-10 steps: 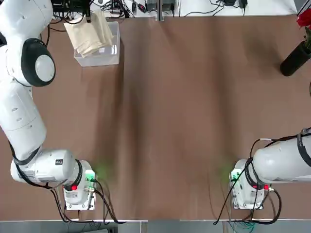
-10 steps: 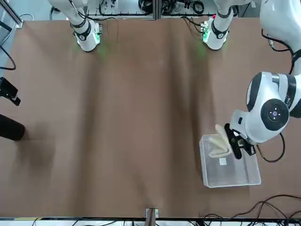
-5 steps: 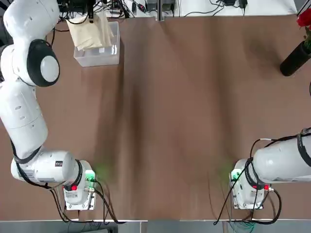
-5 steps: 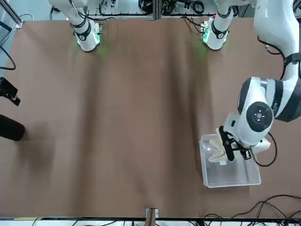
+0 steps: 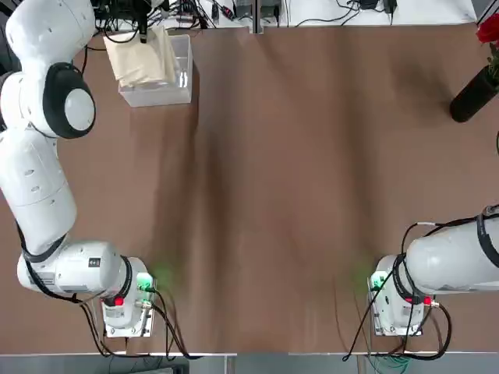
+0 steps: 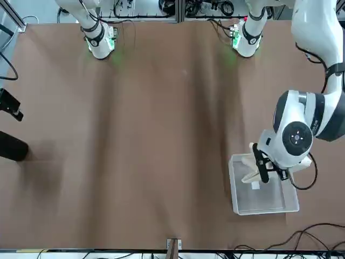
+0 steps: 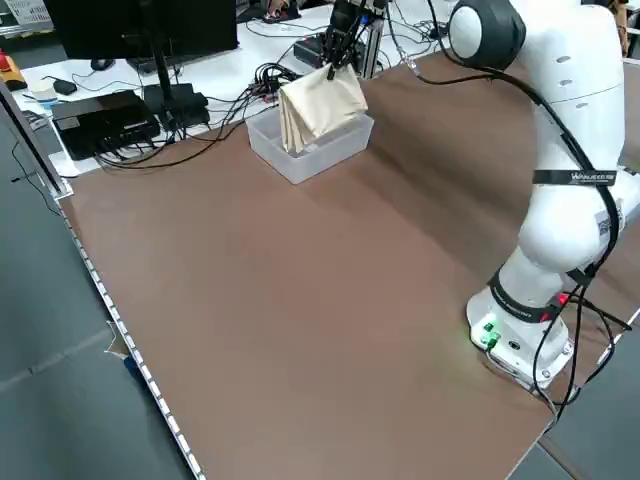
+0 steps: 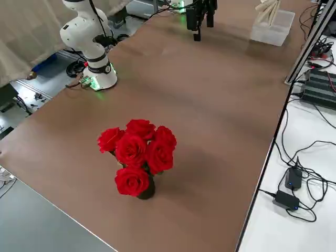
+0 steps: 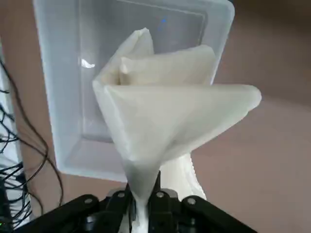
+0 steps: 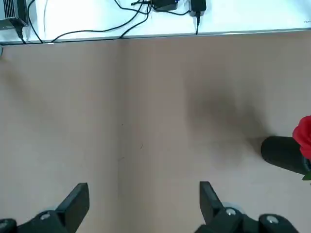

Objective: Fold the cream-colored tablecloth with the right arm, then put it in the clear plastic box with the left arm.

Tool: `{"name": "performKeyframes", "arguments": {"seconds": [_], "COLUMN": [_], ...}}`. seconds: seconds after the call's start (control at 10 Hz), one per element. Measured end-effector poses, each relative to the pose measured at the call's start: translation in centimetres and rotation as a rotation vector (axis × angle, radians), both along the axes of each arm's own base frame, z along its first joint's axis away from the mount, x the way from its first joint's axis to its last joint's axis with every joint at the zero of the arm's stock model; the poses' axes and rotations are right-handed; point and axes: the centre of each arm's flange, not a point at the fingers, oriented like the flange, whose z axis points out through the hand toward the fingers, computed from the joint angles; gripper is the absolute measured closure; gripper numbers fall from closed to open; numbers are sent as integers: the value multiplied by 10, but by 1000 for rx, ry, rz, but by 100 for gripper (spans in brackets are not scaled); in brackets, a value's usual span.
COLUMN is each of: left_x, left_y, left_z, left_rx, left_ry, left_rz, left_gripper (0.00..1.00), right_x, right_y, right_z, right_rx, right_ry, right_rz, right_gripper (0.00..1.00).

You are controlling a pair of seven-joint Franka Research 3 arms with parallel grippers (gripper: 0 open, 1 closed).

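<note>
The left gripper (image 9: 144,206), clamped on the folded cream-colored tablecloth (image 9: 170,121), had carried it over the small clear plastic box (image 9: 63,97); release remained.

Wide open brown table (image 5: 312,195) through the middle, nothing on it between the two arm bases. Far left corner is the busy spot: the box (image 5: 160,87) sits near the table's far edge, and the left gripper (image 6: 261,168) hangs right over it, clamped on the cloth (image 5: 140,56), which drapes down over the opening and blocks most of the way in from above. Cables (image 7: 215,100) crowd the bench just beyond that edge. On the right side, the vase of roses (image 8: 137,157) stands near the far right corner, well apart from the box. The right gripper (image 10: 143,204), fingers spread, is held above bare table.
</note>
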Motion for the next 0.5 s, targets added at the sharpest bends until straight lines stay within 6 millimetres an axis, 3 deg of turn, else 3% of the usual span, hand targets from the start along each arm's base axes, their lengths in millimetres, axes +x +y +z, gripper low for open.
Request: {"name": "performKeyframes", "arguments": {"seconds": [0.3,0.5], "left_x": [3,8], "left_y": [-2,-1], "left_z": [-55,-65], "left_rx": [-9,-18], "left_ry": [77,62], "left_rz": [-1,3], "left_gripper": [88,88], "right_x": [0,0], "right_y": [0,0], "right_z": [0,0], "right_rx": [0,0], "right_ry": [0,-1], "right_rz": [0,0], "right_gripper": [0,0]}}
